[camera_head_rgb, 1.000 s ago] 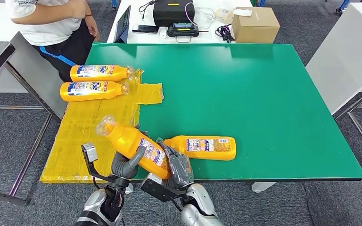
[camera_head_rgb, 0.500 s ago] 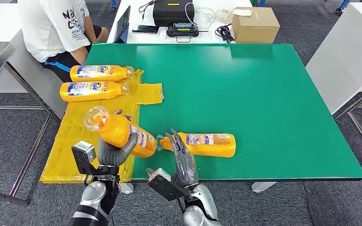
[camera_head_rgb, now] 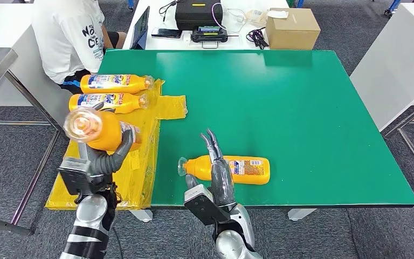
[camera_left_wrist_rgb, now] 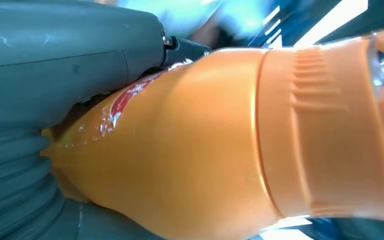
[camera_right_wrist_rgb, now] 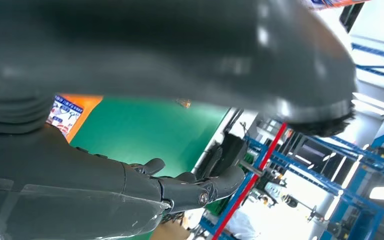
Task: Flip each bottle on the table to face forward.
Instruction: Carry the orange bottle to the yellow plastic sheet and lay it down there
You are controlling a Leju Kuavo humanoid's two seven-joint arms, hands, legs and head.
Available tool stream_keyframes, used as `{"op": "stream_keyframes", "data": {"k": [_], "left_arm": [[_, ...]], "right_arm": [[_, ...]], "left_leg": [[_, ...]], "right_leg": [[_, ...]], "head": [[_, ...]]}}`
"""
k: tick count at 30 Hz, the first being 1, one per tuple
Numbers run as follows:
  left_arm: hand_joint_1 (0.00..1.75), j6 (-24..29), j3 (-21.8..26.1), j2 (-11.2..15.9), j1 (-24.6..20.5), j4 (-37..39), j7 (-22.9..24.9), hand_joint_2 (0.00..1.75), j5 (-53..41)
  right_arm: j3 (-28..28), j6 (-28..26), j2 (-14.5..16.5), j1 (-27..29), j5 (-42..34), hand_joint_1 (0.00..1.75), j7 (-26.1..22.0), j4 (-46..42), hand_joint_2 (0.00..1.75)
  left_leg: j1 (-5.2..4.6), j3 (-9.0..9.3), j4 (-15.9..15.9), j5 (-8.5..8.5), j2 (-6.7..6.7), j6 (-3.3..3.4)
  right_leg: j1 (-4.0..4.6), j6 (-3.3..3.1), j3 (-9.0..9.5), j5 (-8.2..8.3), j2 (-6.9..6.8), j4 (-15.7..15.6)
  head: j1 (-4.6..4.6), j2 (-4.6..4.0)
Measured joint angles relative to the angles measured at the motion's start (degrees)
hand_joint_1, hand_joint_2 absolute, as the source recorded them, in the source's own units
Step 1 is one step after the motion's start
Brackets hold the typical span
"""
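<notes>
Bottle [camera_head_rgb: 99, 129] in left hand's [camera_head_rgb: 105, 162] grasp (label hidden), right hand [camera_head_rgb: 219, 175] empty, fingers spread.

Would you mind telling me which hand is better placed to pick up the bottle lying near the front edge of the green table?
The right hand: it is open directly over that bottle, while the left hand already holds another bottle.

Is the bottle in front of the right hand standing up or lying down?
Lying down. The bottle rests on its side on the green table, cap toward the yellow mat, with the right hand open above it.
</notes>
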Motion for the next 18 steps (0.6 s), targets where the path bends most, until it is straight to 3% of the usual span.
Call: {"op": "stream_keyframes", "data": {"k": [2,8,12,15,18], "left_arm": [[1.75,3.5,-0.2,0.5,-0.4,0.3,-0.3,1.75,-6.2],[1.75,7.9,-1.1,1.6,-1.3,1.8,0.8,1.75,-13.4],[1.75,14.6,-2.0,3.6,-4.7,9.1,6.7,1.75,-36.5],[1.75,15.6,-1.3,5.3,-7.8,17.1,11.9,1.75,-53.5],[1.75,15.7,0.7,6.8,-10.3,23.9,14.3,1.75,-62.9]], "right_arm": [[0.0,0.5,0.0,-0.1,-0.1,0.00,-0.2,-0.3,0.00],[0.0,1.4,0.0,-0.4,0.0,0.00,-0.3,-0.5,0.00],[0.2,3.0,-0.2,-1.4,0.1,0.00,-0.3,-0.9,0.00],[0.2,3.2,-0.6,-1.9,-1.1,0.00,-0.7,-2.5,0.00],[0.1,2.7,-1.1,-1.7,-2.8,0.00,-1.9,-5.2,0.00]], "left_leg": [[0.00,0.00,0.0,0.00,0.00,0.00],[0.00,0.01,0.0,0.00,0.00,0.00],[-0.01,0.01,0.0,0.02,0.00,0.00],[0.00,0.04,0.0,0.03,0.08,-0.01],[0.01,0.05,0.0,0.04,0.14,-0.03]], "right_leg": [[0.00,0.00,0.00,0.00,0.00,0.0],[-0.01,0.00,0.00,0.00,0.00,0.0],[-0.01,-0.01,0.02,0.02,0.00,0.0],[0.00,-0.09,0.00,0.09,0.03,0.0],[0.01,-0.15,-0.04,0.13,0.05,0.0]], "head": [[0.00,0.00],[0.01,0.00],[0.01,0.00],[0.02,0.00],[0.01,0.00]]}}
